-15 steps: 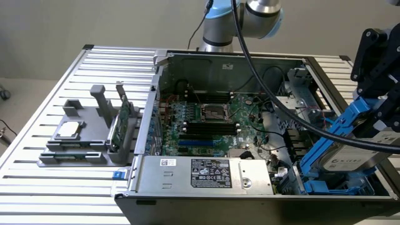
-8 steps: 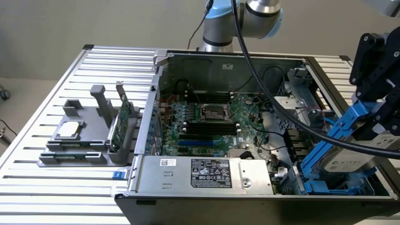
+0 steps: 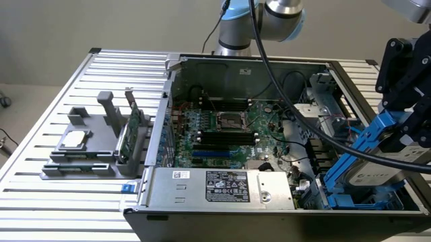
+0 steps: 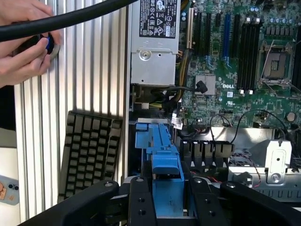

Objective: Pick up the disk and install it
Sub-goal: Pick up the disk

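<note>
The disk [image 3: 385, 170], a silver-grey drive in a bright blue carrier [image 3: 356, 151], hangs tilted over the blue drive bay [image 3: 350, 200] in the case corner at the exterior view's right. My gripper [image 3: 407, 132] is shut on its upper end, with the lower end down inside the bay. In the wrist view, the black fingers [image 4: 141, 200] clamp the blue carrier [image 4: 167, 172] from both sides, with the blue bay rails [image 4: 151, 136] just beyond it.
The open computer case [image 3: 168, 101] holds the motherboard [image 3: 229, 126] and a silver power supply [image 3: 222, 187]. A grey fixture [image 3: 94, 146] holds a square chip and an upright green card. A person's hands [image 4: 23, 47] and a black keyboard [image 4: 91, 153] lie beside the case. A black cable [image 3: 296, 106] crosses above it.
</note>
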`<action>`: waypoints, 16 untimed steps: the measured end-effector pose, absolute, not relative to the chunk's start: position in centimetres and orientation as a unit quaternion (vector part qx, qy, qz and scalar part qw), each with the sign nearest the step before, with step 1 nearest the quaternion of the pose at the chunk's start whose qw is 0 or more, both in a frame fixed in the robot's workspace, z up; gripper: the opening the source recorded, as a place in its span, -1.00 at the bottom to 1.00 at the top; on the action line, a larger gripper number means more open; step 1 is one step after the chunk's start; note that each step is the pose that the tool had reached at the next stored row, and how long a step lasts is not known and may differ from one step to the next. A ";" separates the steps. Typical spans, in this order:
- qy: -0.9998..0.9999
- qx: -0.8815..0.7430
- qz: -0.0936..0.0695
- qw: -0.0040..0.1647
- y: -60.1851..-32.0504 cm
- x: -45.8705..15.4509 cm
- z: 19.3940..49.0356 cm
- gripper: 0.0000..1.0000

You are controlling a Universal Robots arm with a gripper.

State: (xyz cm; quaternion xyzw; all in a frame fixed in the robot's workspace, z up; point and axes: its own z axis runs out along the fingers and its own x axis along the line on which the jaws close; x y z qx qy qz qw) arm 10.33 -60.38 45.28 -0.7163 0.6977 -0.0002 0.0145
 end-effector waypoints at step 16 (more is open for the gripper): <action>0.697 -0.717 0.002 0.016 -60.1 10.7 44.7 -0.34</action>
